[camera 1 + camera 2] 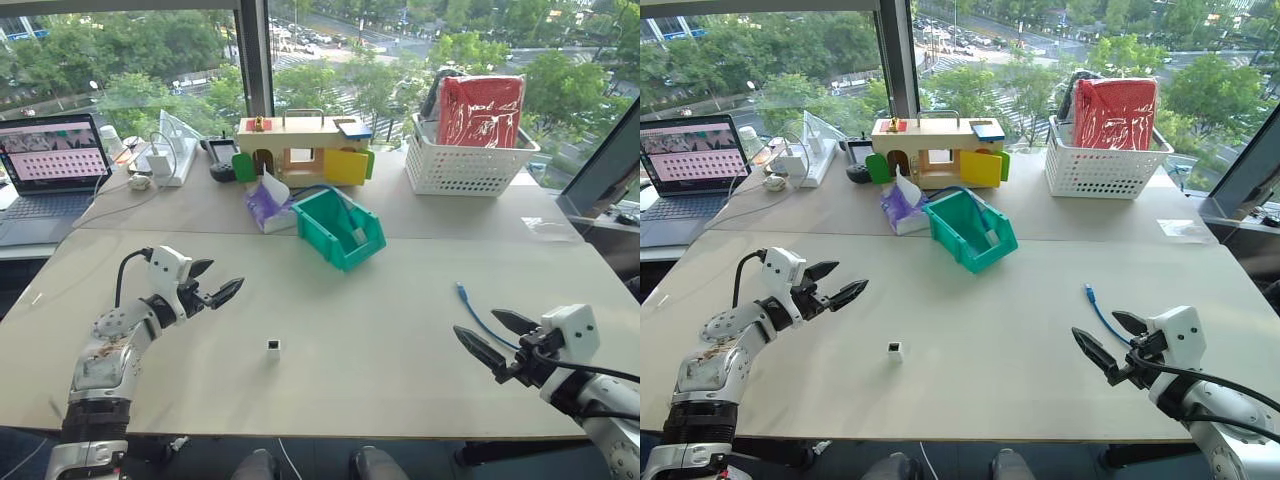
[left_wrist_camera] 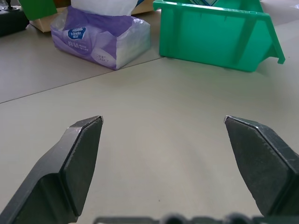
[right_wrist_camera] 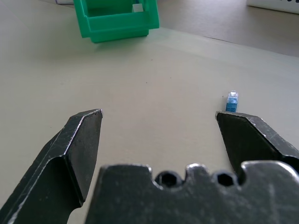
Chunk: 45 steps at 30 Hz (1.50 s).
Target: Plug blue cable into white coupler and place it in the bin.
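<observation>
The blue cable (image 1: 472, 309) lies on the table at the right, its clear plug (image 3: 232, 100) pointing away from me. My right gripper (image 1: 492, 336) hovers open just beside the cable's near end, nothing between its fingers. The white coupler (image 1: 273, 347) is a tiny cube standing alone at the table's front middle. My left gripper (image 1: 214, 281) is open above the table to the coupler's left, pointing toward the middle. The teal-green bin (image 1: 340, 228) sits past the table's middle, its cut-away front facing my right gripper; a small white item lies inside it.
A purple tissue pack (image 1: 264, 205) lies beside the bin. Behind stand a wooden toy box (image 1: 300, 148), a white lattice basket (image 1: 467, 160) holding a red bag, and a laptop (image 1: 52, 165) at far left with chargers and cords (image 1: 160, 160).
</observation>
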{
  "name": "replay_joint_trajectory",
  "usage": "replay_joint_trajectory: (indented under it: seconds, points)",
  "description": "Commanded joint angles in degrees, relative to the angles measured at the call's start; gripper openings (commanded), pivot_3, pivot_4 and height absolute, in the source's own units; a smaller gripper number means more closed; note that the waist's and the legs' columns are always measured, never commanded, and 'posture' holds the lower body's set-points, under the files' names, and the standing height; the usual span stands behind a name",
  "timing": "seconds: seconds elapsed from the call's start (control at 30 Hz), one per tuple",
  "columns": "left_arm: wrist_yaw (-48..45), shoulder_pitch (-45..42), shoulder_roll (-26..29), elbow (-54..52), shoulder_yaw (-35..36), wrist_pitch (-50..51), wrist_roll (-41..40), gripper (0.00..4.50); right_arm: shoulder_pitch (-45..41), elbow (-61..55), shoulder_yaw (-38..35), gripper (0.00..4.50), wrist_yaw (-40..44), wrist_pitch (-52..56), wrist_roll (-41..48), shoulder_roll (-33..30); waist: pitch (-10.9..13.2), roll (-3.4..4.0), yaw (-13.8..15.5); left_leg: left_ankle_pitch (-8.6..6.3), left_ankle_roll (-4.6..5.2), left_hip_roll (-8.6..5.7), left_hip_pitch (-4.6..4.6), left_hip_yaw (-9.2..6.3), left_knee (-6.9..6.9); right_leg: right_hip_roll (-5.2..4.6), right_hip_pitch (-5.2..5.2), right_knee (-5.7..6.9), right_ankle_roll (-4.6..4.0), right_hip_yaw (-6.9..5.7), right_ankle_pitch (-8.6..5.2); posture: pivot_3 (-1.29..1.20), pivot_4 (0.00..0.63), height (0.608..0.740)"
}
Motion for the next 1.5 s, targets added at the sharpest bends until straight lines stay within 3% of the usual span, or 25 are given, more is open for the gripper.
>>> replay_joint_trajectory:
  seconds: [0.03, 0.2, 0.4, 0.93, 1.07, 1.37, 1.4, 1.5]
  points:
    - [-1.89, -2.52, 0.48, -2.99, -0.12, 0.14, -2.22, 4.5, -1.85, -0.74, -1.62, 4.49, -0.89, 0.45, -0.49, -1.98, 0.0, 0.0, 0.0, 0.0, 0.0, 0.0, 0.0, 0.0, 0.0, 0.0, 0.0, 0.0, 0.0, 0.0, 0.0, 0.0, 0.15, 0.737]
    - [-8.45, -7.73, 2.64, -10.87, -3.33, 8.91, -8.49, 4.5, -14.07, 11.08, 2.38, 4.49, -3.35, 4.54, -5.59, -8.29, 0.02, -0.08, -0.01, 0.06, 0.02, -0.03, -0.08, 0.03, 0.12, -0.03, 0.0, -0.07, -0.23, 0.02, -0.08, 0.0, 0.15, 0.737]
    - [-12.78, -11.01, 6.14, -15.59, -3.28, 17.55, -15.32, 4.5, -22.93, 24.85, 6.25, 4.49, -4.24, 3.86, -9.81, -8.57, 0.03, -0.02, -0.18, 0.05, 0.04, 0.0, -0.01, -0.02, -0.05, 0.06, -0.03, 0.03, -0.05, 0.02, -0.04, 0.0, 0.15, 0.737]
    - [-13.05, -9.1, 10.0, -24.3, -4.77, 21.49, -17.66, 4.5, -37.91, 44.57, 17.18, 4.49, -1.25, 5.49, -15.33, -5.49, 0.04, -0.01, -0.24, 0.03, 0.07, -0.02, -0.1, -0.03, -0.01, 0.06, -0.06, 0.01, 0.0, 0.02, -0.04, 0.0, 0.15, 0.737]
    - [-13.83, -8.73, 11.46, -25.44, -5.5, 22.04, -17.81, 4.5, -41.08, 51.44, 17.58, 3.49, -2.25, 2.9, -17.15, -3.75, 0.04, -0.02, -0.35, 0.04, 0.06, -0.03, -0.08, -0.03, 0.01, 0.05, -0.04, 0.01, 0.01, 0.02, -0.01, 0.0, 0.15, 0.737]
    - [-14.01, -11.18, 11.66, -22.79, -3.95, 20.06, -17.66, 4.5, -42.06, 49.19, 23.75, 0.36, 5.86, -3.14, -21.62, -5.68, 0.04, -0.03, -0.51, 0.05, 0.05, -0.01, 0.0, -0.04, 0.02, 0.07, 0.03, 0.03, 0.02, 0.02, -0.01, 0.0, 0.15, 0.737]
    - [-14.16, -11.76, 11.58, -22.39, -4.2, 19.84, -17.52, 4.5, -42.62, 47.61, 25.34, 0.17, 8.03, -4.67, -22.15, -5.93, 0.04, -0.03, -0.54, 0.05, 0.05, -0.01, 0.0, -0.04, 0.02, 0.07, 0.03, 0.04, 0.02, 0.02, -0.02, 0.0, 0.15, 0.737]
    - [-15.12, -14.0, 11.17, -20.73, -5.62, 18.84, -16.71, 4.5, -45.4, 43.87, 32.28, 0.17, 15.48, -9.95, -25.52, -6.68, 0.05, -0.02, -1.09, 0.05, 0.05, 0.0, -0.02, -0.05, 0.02, 0.1, -0.01, 0.06, 0.02, 0.02, -0.02, 0.0, 0.15, 0.737]
